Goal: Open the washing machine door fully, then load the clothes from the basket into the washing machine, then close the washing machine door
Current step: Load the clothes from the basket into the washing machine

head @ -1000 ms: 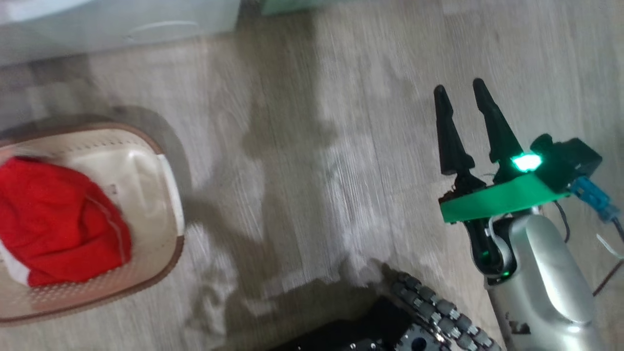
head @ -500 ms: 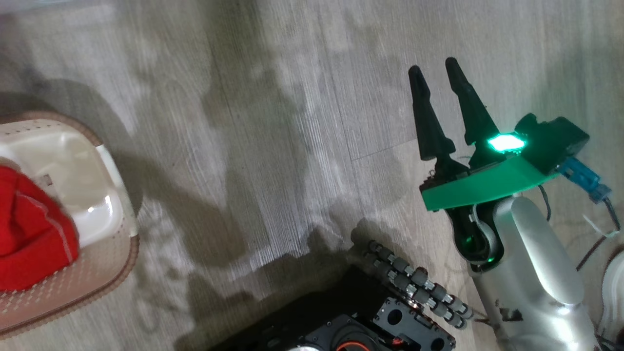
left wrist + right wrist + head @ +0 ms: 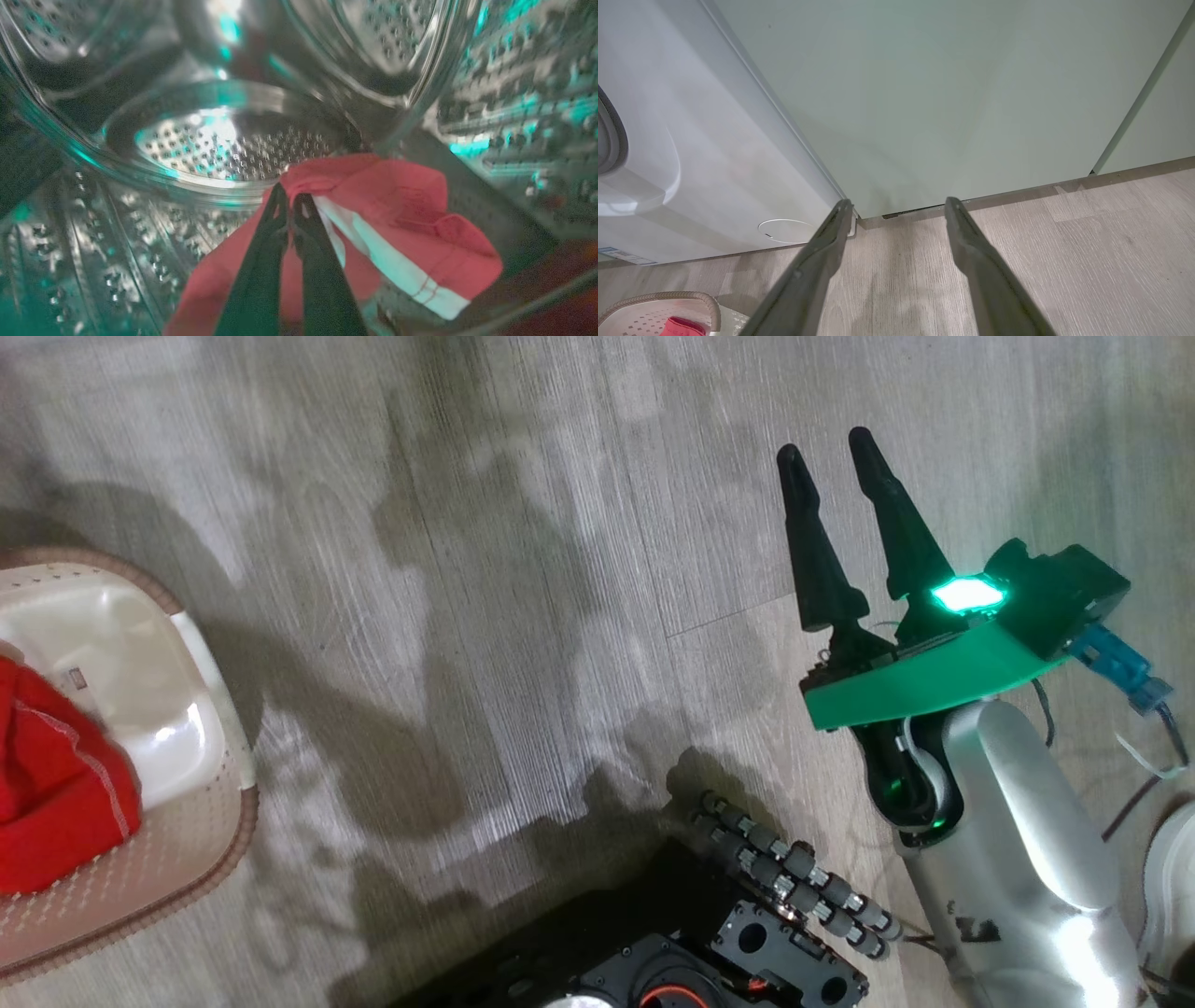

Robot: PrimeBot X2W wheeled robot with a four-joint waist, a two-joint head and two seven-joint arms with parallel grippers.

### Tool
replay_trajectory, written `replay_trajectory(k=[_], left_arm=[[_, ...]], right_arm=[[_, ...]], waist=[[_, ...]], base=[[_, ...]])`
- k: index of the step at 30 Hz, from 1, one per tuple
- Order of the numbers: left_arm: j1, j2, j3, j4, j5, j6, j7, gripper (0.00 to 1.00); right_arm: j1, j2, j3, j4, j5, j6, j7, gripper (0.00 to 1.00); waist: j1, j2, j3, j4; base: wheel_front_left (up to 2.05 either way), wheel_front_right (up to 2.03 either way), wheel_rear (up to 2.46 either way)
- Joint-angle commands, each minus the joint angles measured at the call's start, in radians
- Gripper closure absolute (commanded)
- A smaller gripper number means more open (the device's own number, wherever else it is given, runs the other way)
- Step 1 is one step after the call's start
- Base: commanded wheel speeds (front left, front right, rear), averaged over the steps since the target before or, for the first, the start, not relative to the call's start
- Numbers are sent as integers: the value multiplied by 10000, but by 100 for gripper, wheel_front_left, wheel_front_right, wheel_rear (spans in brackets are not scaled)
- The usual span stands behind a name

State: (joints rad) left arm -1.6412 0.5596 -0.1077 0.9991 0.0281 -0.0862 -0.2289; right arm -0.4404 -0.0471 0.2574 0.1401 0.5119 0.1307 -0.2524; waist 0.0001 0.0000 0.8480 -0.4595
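Clothes (image 3: 47,784) split between two containers. At far left of the head view, a red heap in the cream basket (image 3: 224,803), cut off by the edge, long axis unreadable. Inside the steel drum (image 3: 224,149), more of the clothes draped from lower left to right, white stripe slanting down to the right, top fold pinched in the clenched left hand (image 3: 289,200). Further right, white washing machine (image 3: 691,140) beside a pale green cabinet (image 3: 948,93). At right, released right hand (image 3: 823,443) over the floor (image 3: 523,569), fingers pointing up the view, grasping nothing.
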Motion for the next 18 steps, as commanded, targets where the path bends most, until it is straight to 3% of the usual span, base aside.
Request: replay_trajectory(k=[1, 8, 9, 10, 11, 18], left_arm=[[-155, 409, -71, -246, 123, -39, 34, 100], [-404, 383, -308, 414, 174, 43, 15, 100], [-446, 402, -314, 400, 191, 171, -48, 65], [-465, 416, -322, 384, 202, 282, -108, 4], [-464, 410, -343, 406, 199, 315, -145, 0], [-309, 123, -386, 611, -66, 291, -280, 0]], right_arm=[[252, -31, 109, -237, -22, 0, -94, 0], [222, -31, 94, -245, -29, 0, -94, 0], [223, -31, 93, -244, -33, 0, -94, 0], [221, -31, 94, -241, -36, 0, -94, 0], [217, -31, 96, -235, -36, 0, -94, 0], [204, -31, 0, -139, -182, 0, -94, 0]], waist=[[-1, 0, 4, 10], [-1, 0, 27, 24], [-1, 0, 35, 23], [-1, 0, 37, 21], [-1, 0, 33, 22], [-1, 0, -210, 189]], base=[[0, 0, 0], [0, 0, 0], [0, 0, 0], [0, 0, 0], [0, 0, 0], [0, 0, 0]])
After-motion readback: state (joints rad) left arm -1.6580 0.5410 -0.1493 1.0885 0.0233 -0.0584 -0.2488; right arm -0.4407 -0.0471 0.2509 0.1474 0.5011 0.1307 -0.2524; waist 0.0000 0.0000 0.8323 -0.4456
